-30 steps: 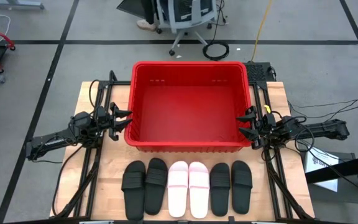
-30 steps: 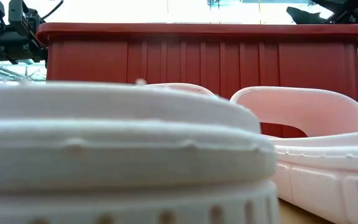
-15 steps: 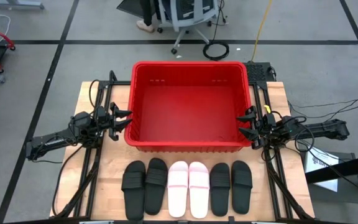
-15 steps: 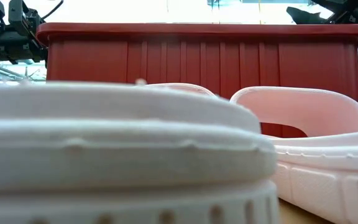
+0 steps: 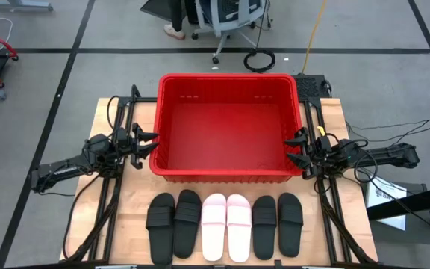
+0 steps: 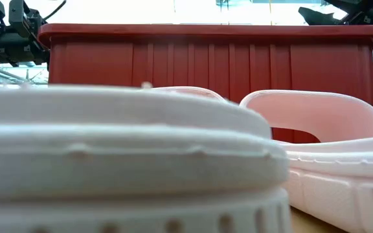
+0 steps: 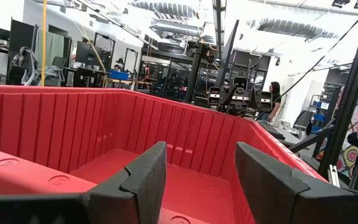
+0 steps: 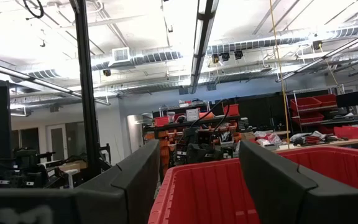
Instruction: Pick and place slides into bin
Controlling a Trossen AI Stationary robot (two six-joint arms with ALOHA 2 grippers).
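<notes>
The red bin (image 5: 228, 125) stands in the middle of the table. Six slides lie in a row along the near edge, soles down: two black (image 5: 174, 223), two pale pink (image 5: 226, 226), two black (image 5: 278, 223). The pink pair fills the low view (image 6: 128, 155). My left gripper (image 5: 150, 143) is open beside the bin's left wall, holding nothing. My right gripper (image 5: 295, 147) is open beside the bin's right wall, holding nothing. The left wrist view shows the bin's inside (image 7: 73, 130) past its open fingers; the right wrist view shows the bin's rim (image 8: 210, 180).
Black frame rails run along the table's left (image 5: 118, 187) and right (image 5: 327, 202) sides. An office chair (image 5: 226, 19) and a person's foot (image 5: 174, 30) are on the floor beyond the far edge. Bare wood lies between the bin and the slides.
</notes>
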